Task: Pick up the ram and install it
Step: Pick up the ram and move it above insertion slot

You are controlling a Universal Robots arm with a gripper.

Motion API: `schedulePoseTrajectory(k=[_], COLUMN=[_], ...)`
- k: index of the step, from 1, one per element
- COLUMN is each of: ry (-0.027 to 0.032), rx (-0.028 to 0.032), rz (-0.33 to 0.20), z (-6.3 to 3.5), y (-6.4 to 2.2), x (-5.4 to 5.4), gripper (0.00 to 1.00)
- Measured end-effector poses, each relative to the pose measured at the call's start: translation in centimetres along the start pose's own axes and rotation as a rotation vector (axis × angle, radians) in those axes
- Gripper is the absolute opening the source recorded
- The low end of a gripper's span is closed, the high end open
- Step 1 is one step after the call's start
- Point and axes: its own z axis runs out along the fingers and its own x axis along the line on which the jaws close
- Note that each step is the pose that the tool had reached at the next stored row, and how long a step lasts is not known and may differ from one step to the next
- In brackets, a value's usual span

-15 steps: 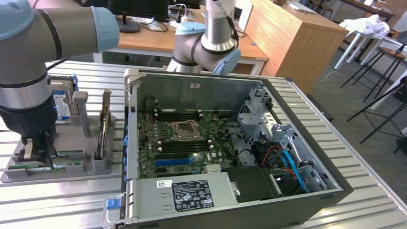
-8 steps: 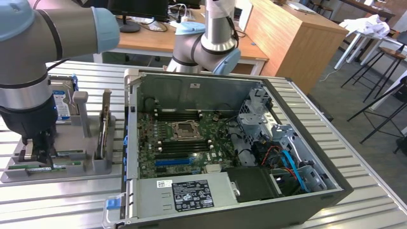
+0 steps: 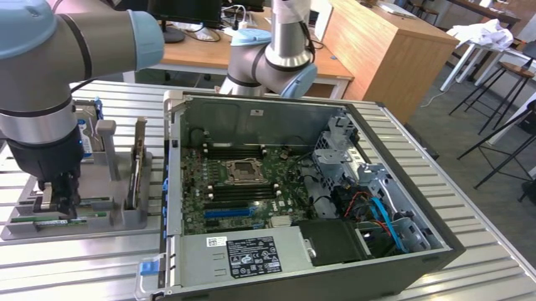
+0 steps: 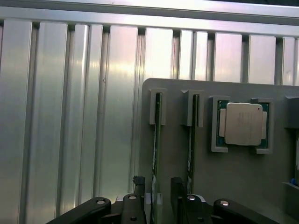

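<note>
The ram (image 4: 158, 135) is a thin green stick standing on edge in a slot of the grey holder (image 4: 205, 186). A second stick like it (image 4: 191, 135) sits in the neighbouring slot. My gripper (image 4: 158, 198) is open, with one black finger on each side of the first stick's near end and a gap on both sides. In the exterior view my gripper (image 3: 60, 204) is lowered onto the holder (image 3: 109, 182) at that view's left, over the green ram (image 3: 42, 221). The open computer case (image 3: 402, 188) lies beside it, its motherboard (image 3: 238, 182) showing dark memory slots (image 3: 230, 150).
A silver square processor (image 4: 243, 123) sits in a pocket of the holder beside the sticks. Upright cards (image 3: 138, 157) stand in the holder near the case wall. A blue slot (image 3: 228, 212) lies on the motherboard. Everything rests on a slatted metal table (image 3: 486, 251).
</note>
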Motion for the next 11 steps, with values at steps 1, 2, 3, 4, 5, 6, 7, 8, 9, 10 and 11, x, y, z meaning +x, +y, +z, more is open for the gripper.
schedulePoseTrajectory(k=[1,2,3,4,5,6,7,8,9,10,11], ry=[0.0000,-0.0002,-0.0002,-0.0002,-0.0002,-0.0002,-0.0001,-0.0002,-0.0002,-0.0002,-0.0001], rx=[0.0000,0.0001,0.0001,0.0001,0.0000,0.0001,0.0000,0.0001,0.0002,0.0001,0.0003], rz=[0.000,0.000,0.000,0.000,0.000,0.000,0.000,0.000,0.000,0.000,0.000], z=[0.00,0.00,0.00,0.00,0.00,0.00,0.02,0.12,0.22,0.34,0.47], y=[-0.08,-0.14,-0.14,-0.13,-0.13,-0.14,-0.14,-0.15,-0.15,-0.16,-0.16], x=[0.00,0.00,0.00,0.00,0.00,0.00,0.00,0.00,0.00,0.01,0.01], gripper=[0.36,0.36,0.36,0.36,0.36,0.36,0.36,0.36,0.36,0.36,0.36])
